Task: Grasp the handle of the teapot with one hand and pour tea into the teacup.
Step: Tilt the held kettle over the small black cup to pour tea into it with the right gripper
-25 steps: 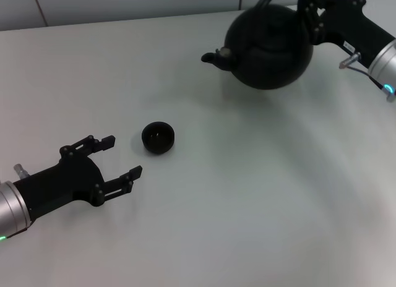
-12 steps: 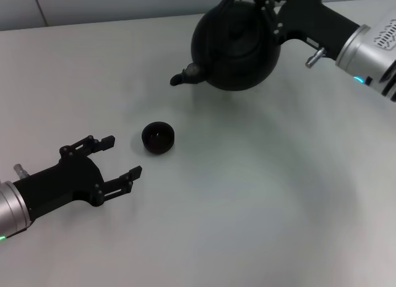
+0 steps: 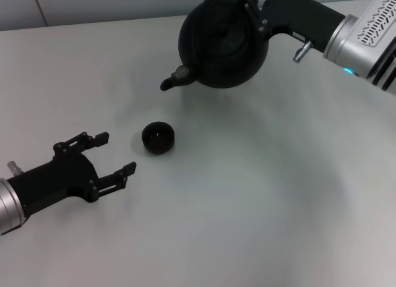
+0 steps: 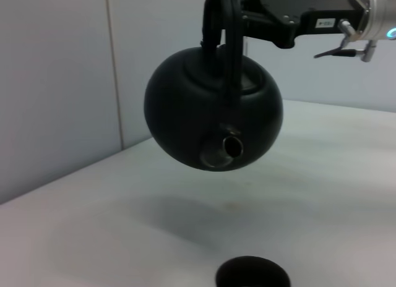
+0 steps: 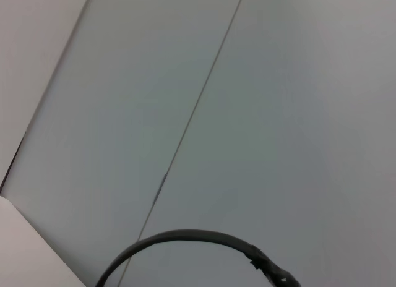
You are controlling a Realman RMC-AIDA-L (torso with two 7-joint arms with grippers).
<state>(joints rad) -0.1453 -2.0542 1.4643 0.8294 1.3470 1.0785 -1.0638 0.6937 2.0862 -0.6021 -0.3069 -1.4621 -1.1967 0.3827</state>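
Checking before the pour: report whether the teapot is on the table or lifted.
Lifted. The teapot hangs clear above the table, its shadow below, held at its handle by the right gripper.

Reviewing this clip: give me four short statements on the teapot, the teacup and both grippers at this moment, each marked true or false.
1. The teapot hangs in the air, held by its handle in the right gripper. True.
2. The teacup sits between the left gripper's fingers. False: the left gripper rests open beside it, apart.
3. The spout points toward the teacup's side. True.
4. Tea streams into the cup. False: no stream is visible.
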